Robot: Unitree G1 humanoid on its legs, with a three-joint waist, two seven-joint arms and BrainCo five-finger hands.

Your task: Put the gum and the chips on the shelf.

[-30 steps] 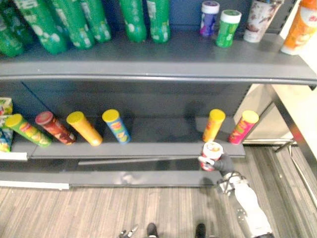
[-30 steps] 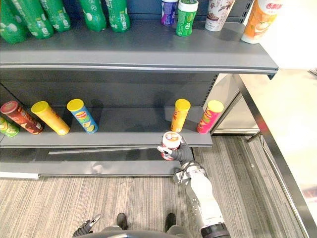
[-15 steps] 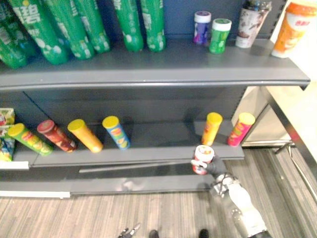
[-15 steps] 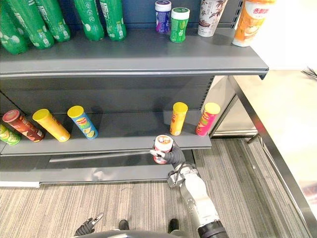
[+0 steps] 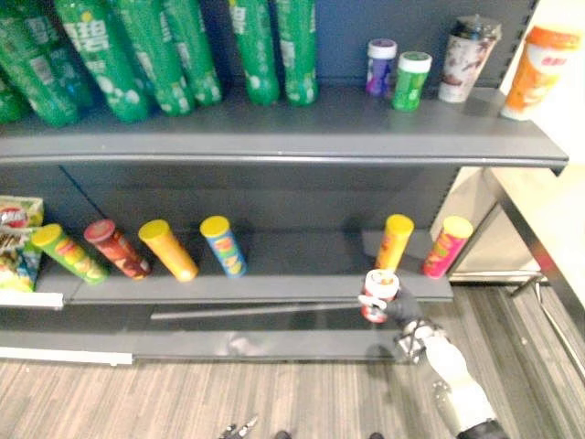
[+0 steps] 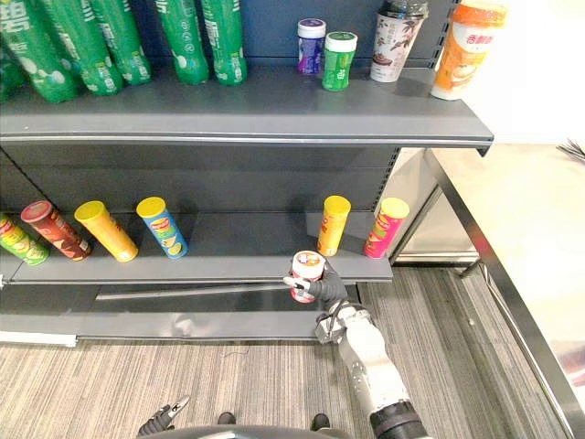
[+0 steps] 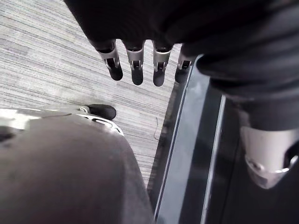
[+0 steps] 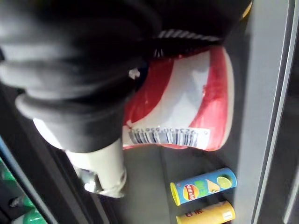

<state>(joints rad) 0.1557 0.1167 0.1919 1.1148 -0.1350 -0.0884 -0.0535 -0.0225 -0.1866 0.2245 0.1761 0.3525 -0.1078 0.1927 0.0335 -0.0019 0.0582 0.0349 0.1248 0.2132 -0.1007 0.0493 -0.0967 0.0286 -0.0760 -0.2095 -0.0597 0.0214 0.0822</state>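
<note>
My right hand (image 5: 403,307) is shut on a red-and-white chips can (image 5: 377,295), held upright at the front edge of the lower shelf (image 5: 274,285), just in front of a yellow can (image 5: 395,242). In the right wrist view the can (image 8: 187,107) lies across the palm below the dark cover of the right hand (image 8: 79,70). Two gum bottles, one purple (image 5: 380,67) and one green (image 5: 412,80), stand on the upper shelf (image 5: 274,133). My left hand (image 7: 135,65) hangs low over the floor with its fingers straight and nothing in it.
More chips cans lean on the lower shelf: pink (image 5: 445,246), blue (image 5: 222,245), orange-yellow (image 5: 167,250), dark red (image 5: 116,249), green (image 5: 69,253). Green bottles (image 5: 174,46) and two drink cups (image 5: 468,57) fill the upper shelf. Snack bags (image 5: 14,242) sit far left.
The view has shifted a little. My right hand keeps its hold on the can and has drifted slightly left of the yellow can, still at the lower shelf's edge.
</note>
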